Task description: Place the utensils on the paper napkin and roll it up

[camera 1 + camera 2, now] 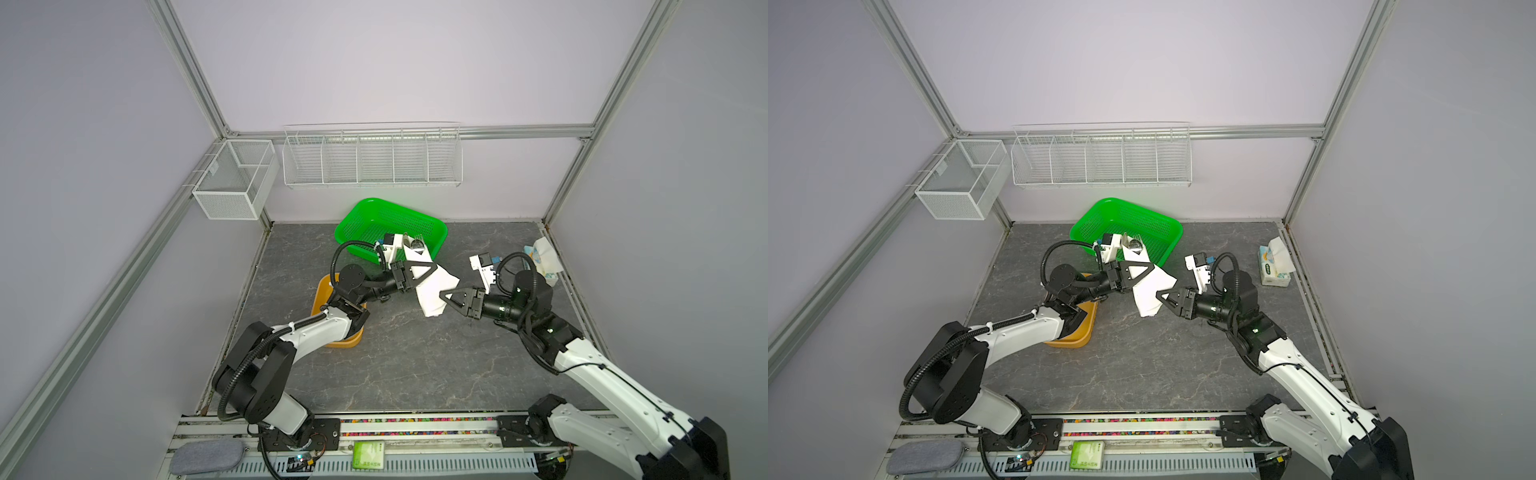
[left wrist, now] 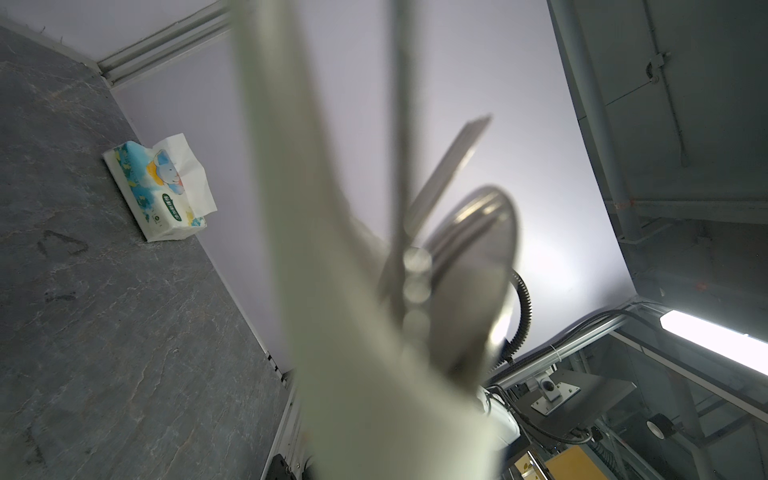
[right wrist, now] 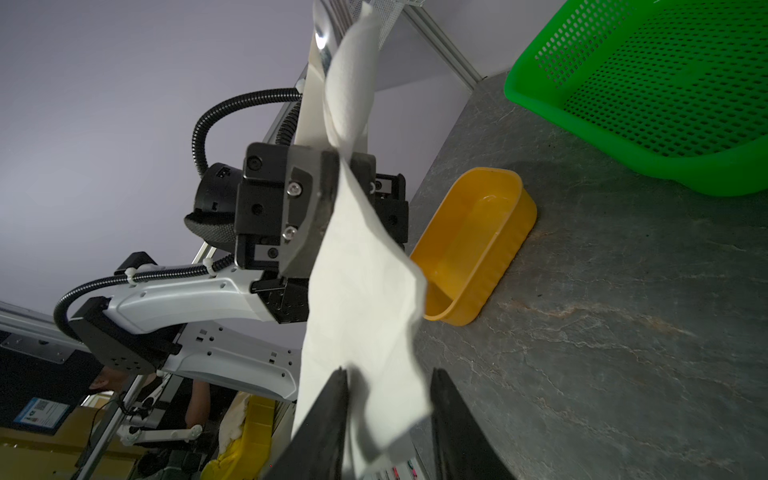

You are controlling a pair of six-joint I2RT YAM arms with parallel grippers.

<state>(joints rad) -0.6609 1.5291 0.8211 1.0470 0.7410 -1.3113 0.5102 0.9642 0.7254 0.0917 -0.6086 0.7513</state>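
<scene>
Paper napkin [image 1: 434, 291], thin, white, limp, tearable, hangs midair wrapping slippery silver metal utensils [image 1: 417, 248]; my left gripper [image 1: 432, 266] pinches it over the stiff handles, my right gripper [image 3: 386, 374] spread around its loose corner.

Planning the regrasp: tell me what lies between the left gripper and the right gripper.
Only the paper napkin: in the right wrist view it hangs from the left gripper down between the right gripper's parted fingers.

The utensils [image 2: 478, 257] look blurred — handles hidden inside the paper napkin [image 2: 324, 270].
</scene>
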